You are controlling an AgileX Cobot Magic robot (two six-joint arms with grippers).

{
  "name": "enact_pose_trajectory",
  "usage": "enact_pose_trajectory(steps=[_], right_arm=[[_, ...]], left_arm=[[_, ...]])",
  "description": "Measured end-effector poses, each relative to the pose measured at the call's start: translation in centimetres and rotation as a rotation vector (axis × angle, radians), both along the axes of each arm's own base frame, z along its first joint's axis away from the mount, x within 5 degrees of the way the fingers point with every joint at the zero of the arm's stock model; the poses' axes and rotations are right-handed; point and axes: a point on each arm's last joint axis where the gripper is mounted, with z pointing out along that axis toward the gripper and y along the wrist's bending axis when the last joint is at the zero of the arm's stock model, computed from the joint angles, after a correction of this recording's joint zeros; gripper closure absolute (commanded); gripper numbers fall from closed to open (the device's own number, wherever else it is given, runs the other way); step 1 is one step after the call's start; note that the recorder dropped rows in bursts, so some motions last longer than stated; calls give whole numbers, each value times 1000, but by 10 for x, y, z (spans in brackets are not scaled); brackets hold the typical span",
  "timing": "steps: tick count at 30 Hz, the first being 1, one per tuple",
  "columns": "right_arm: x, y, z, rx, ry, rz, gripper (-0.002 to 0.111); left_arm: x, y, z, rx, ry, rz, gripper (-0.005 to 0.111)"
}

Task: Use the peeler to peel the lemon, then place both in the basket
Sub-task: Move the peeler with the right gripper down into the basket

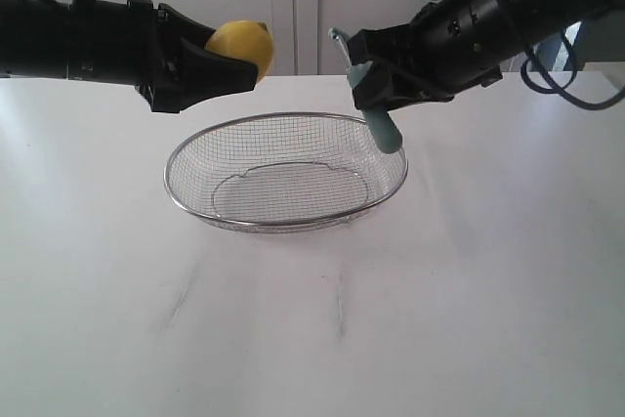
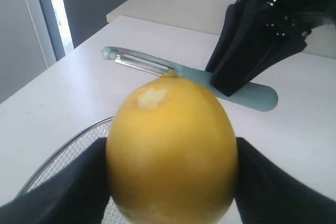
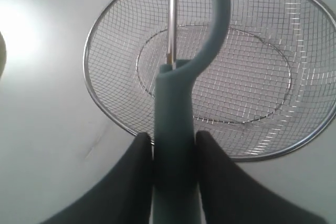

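Between the fingers of your left gripper (image 1: pixel 230 62) sits the lemon (image 1: pixel 244 42), clamped at its sides and held up in the air. Your right gripper (image 3: pixel 174 182) is closed on the peeler (image 3: pixel 173 114) by its handle. The blade points away from the jaws toward the lemon and stops short of it. Below both grippers lies the basket (image 1: pixel 283 228), with neither item in it. One small pale scrape shows on the rind, so I judge peeling barely begun. Most strokes and both drops remain.
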Motion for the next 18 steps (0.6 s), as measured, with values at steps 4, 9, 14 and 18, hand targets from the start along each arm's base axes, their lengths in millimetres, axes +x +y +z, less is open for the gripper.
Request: enact_pose_trajectory(steps=[4, 9, 14, 18], right_arm=[[9, 4, 5, -18, 30, 45, 108], [26, 10, 9, -18, 39, 72, 108], [42, 17, 2, -5, 63, 54, 108], [51, 31, -7, -12, 71, 77, 108]], left_arm=[[0, 0, 0, 0, 0, 0, 107], [0, 0, 0, 0, 0, 0, 107], [0, 0, 0, 0, 0, 0, 107], [0, 0, 0, 0, 0, 0, 107]])
